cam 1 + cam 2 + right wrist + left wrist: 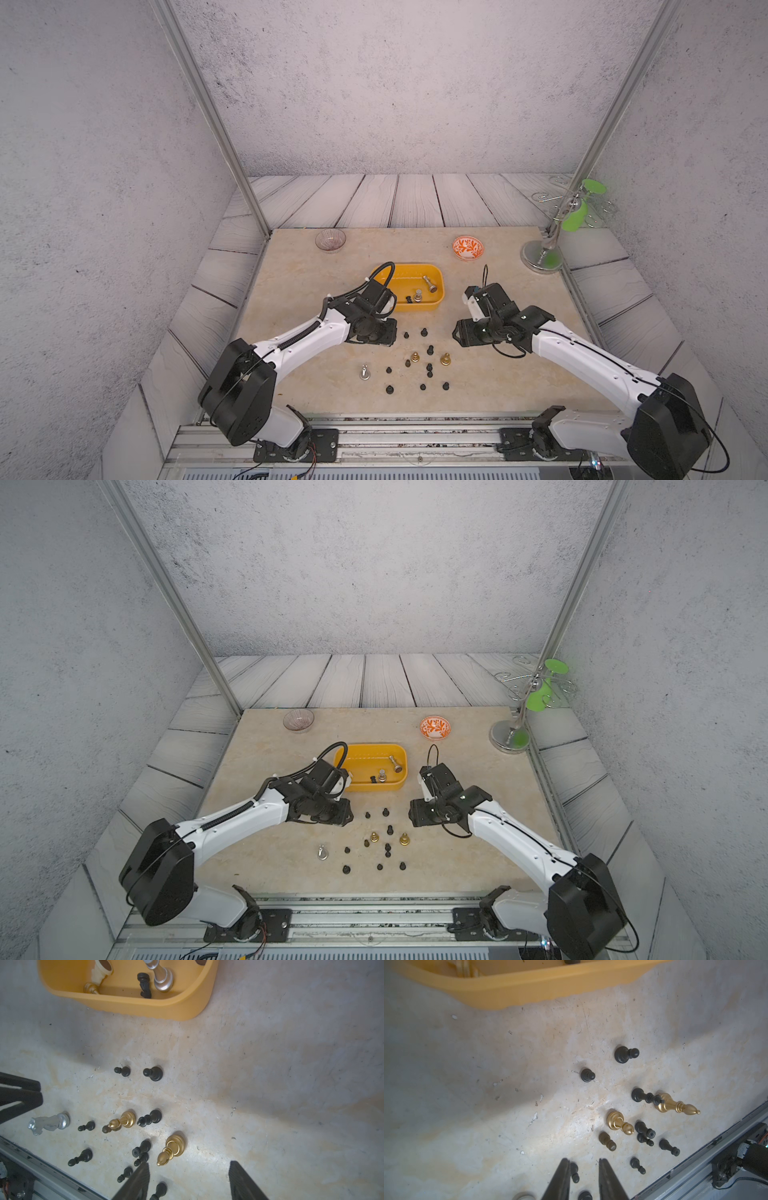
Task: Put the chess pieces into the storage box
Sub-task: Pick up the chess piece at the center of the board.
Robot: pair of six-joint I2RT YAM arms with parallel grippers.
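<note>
The yellow-orange storage box (415, 307) (135, 1004) sits at mid table. It holds two silver chess pieces (430, 284), a black one (144, 985), a cream one (100, 970) and a gold one (90, 988). Several small black pieces (430, 350), two gold ones (414, 356) (445, 358) and a silver knight (364, 372) stand on the table nearer the front. My left gripper (583, 1161) hovers left of the group, jaws narrowly apart and empty, a black pawn (574, 1172) on the table below. My right gripper (190, 1165) hovers to the right, open wide and empty.
A clear glass bowl (330, 240) stands at the back left and an orange-patterned bowl (468, 247) at the back right. A metal stand (542, 257) with a green cup (579, 208) is at the far right corner. A metal rail (695, 1167) runs along the table's front edge.
</note>
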